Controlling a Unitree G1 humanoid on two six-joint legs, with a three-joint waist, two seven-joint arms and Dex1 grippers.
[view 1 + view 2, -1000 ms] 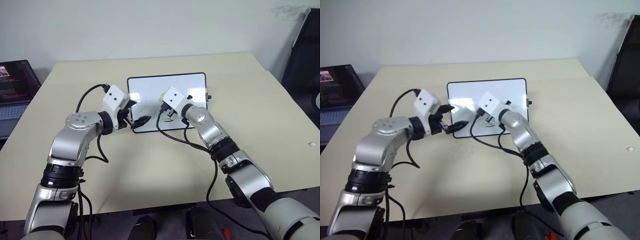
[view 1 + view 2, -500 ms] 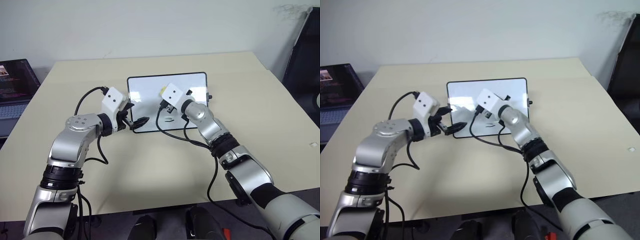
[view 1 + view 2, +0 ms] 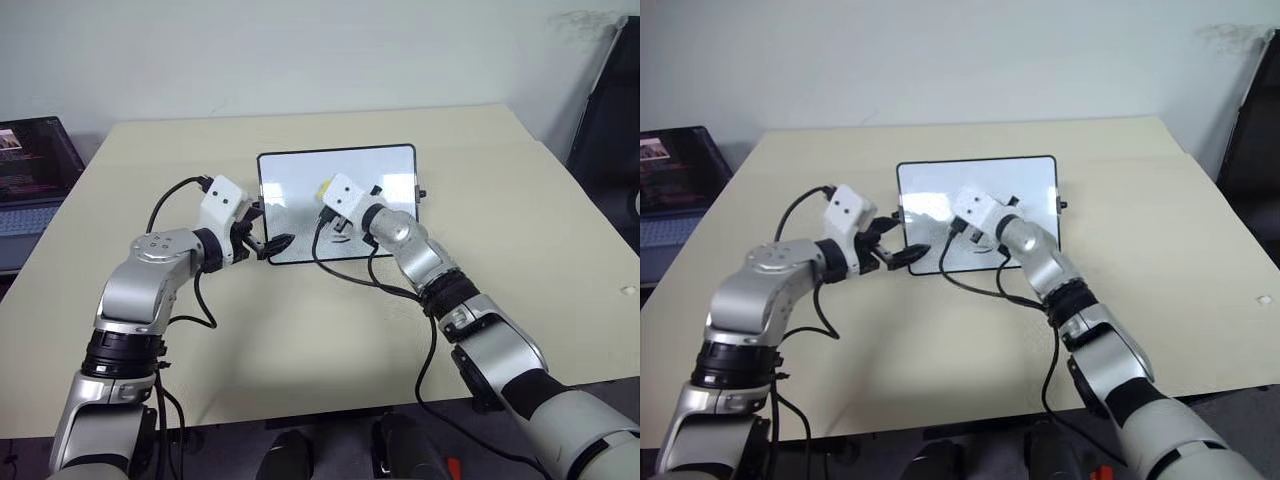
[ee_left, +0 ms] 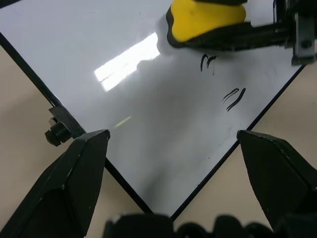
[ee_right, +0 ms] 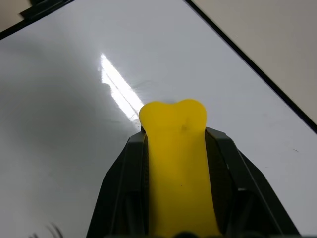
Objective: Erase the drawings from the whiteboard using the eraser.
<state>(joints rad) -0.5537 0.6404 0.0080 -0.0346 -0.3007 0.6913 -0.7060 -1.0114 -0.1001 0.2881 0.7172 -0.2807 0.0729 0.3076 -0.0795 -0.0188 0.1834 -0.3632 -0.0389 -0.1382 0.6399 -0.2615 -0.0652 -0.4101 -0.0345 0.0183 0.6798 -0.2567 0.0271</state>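
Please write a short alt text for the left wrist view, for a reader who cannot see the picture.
The yellow eraser, held in the right gripper, sits on the whiteboard just beside a few small black drawings. The left gripper's two black fingers stand wide open in the foreground, either side of the board's near corner, on a beige table.

whiteboard on table, eraser over it, laptop left

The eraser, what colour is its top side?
Yellow; the eraser shows best in the right wrist view.
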